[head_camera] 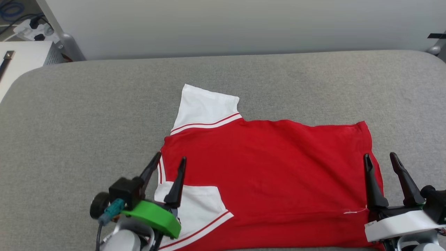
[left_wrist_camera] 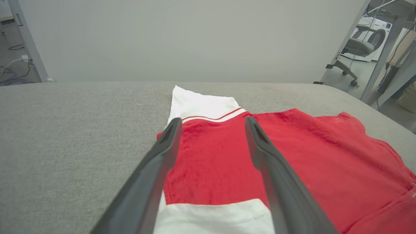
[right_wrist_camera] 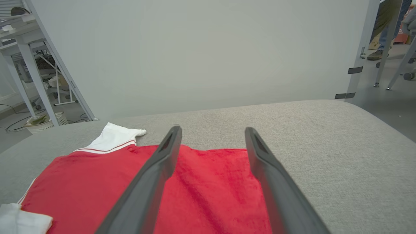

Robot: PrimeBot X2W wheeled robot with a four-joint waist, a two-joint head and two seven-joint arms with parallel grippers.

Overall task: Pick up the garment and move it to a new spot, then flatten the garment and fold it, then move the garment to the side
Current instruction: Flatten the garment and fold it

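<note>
The garment point(head_camera: 271, 167), a red T-shirt with white sleeves, lies spread flat on the grey padded table point(head_camera: 87, 115). One white sleeve point(head_camera: 205, 106) points toward the far side, and the other sleeve point(head_camera: 195, 205) is folded in over the red body near the front edge. My left gripper point(head_camera: 170, 159) hovers open over the shirt's left edge, nothing between its fingers; in the left wrist view the red cloth point(left_wrist_camera: 211, 162) shows between them. My right gripper point(head_camera: 380, 157) stands open above the shirt's right hem, also holding nothing; the right wrist view looks along the hem point(right_wrist_camera: 211, 182).
A pale wall point(head_camera: 223, 24) stands behind the table's far edge. At the far left are a white cabinet point(head_camera: 24, 55) and a power strip point(head_camera: 31, 31) with cables. Bare grey surface point(head_camera: 400, 87) lies to the shirt's left, right and far side. A person's legs point(right_wrist_camera: 383, 29) stand beyond the right partition.
</note>
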